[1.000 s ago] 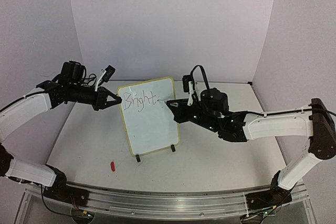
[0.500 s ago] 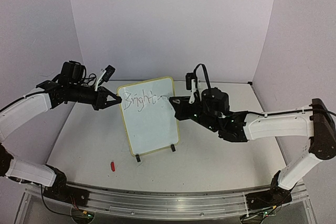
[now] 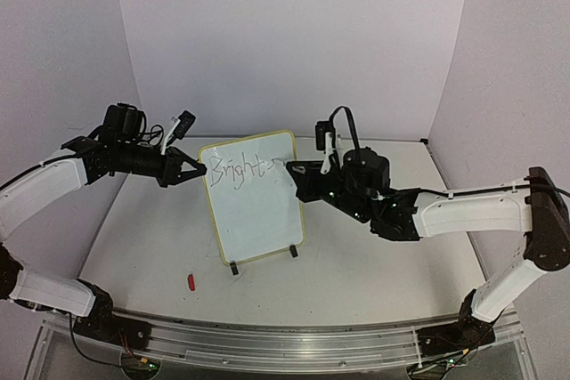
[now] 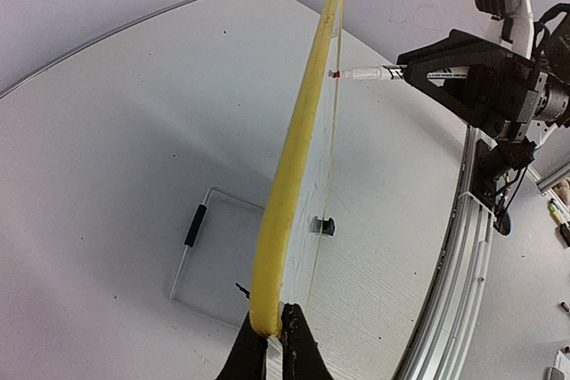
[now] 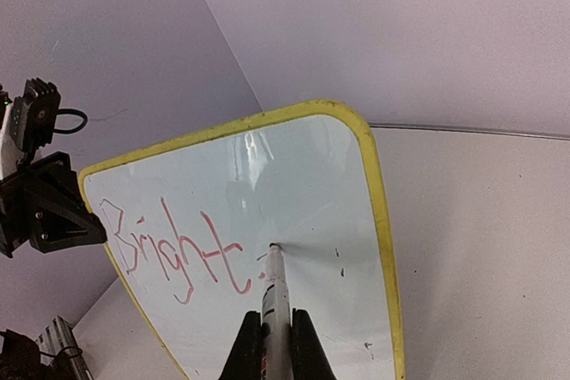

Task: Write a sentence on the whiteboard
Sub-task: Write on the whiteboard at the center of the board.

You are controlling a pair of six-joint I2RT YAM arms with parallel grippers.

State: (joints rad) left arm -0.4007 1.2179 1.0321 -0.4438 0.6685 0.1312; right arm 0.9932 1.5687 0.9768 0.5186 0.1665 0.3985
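The whiteboard (image 3: 256, 211), white with a yellow rim, stands upright on two black feet in mid-table. Thin handwriting on its top line reads "Bright" (image 3: 240, 169); it shows red in the right wrist view (image 5: 169, 251). My left gripper (image 3: 191, 170) is shut on the board's left rim (image 4: 294, 157), its fingers (image 4: 303, 349) either side of the yellow edge. My right gripper (image 3: 298, 175) is shut on a marker (image 5: 274, 295). The marker's tip touches the board just right of the "t". The marker also shows in the left wrist view (image 4: 365, 72).
A small red cap (image 3: 191, 282) lies on the table at the near left. A clear flat plate with a black strip (image 4: 214, 255) lies behind the board. A metal rail (image 3: 267, 340) runs along the near edge. Walls close off the back and both sides.
My right gripper has shifted the marker tip slightly right along the top line. The left gripper and the board have not moved.
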